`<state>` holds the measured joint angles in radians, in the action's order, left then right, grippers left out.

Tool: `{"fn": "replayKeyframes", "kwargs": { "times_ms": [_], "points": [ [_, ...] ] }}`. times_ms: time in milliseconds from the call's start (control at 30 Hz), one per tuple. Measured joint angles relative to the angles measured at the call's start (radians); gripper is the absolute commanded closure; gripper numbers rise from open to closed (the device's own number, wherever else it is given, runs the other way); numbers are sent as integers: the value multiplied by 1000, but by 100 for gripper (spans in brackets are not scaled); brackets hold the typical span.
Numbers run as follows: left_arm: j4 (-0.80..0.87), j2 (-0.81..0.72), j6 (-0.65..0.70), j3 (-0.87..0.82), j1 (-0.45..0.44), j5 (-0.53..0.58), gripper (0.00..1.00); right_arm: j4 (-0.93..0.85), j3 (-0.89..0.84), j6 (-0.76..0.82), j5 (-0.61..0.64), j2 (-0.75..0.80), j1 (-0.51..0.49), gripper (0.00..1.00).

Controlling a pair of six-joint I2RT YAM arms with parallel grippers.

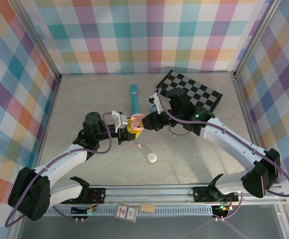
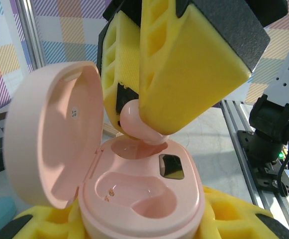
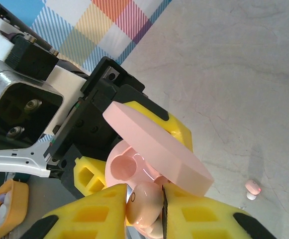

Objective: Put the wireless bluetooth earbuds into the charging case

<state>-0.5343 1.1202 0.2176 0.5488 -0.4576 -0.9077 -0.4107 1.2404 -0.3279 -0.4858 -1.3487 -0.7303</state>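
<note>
Pink earbud [image 2: 134, 122] pinched in right gripper [image 3: 145, 208] over open charging case [image 2: 144, 201], clamped by left gripper [image 1: 127, 131]

Bright, even light throws soft shadows on the table [image 1: 84, 99]; near foreground blurs in wrist views.

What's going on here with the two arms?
The left gripper clamps the pink case with its lid flipped open. The right gripper pinches a pink earbud and holds it at the mouth of one socket, not seated yet. The other socket is empty. A second pink earbud lies loose on the table.
</note>
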Motion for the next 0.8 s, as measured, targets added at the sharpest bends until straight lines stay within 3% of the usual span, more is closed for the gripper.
{"fn": "replayKeyframes", "kwargs": {
  "times_ms": [267, 433, 800],
  "points": [
    [5, 3, 0, 0, 0, 0, 66, -2, 0, 4, 43, 2, -17, 75],
    [6, 3, 0, 0, 0, 2, 66, -2, 0, 4, 60, 3, -26, 67],
    [6, 3, 0, 0, 0, 2, 66, -2, 0, 4, 81, 11, -36, 61]
  ]
}}
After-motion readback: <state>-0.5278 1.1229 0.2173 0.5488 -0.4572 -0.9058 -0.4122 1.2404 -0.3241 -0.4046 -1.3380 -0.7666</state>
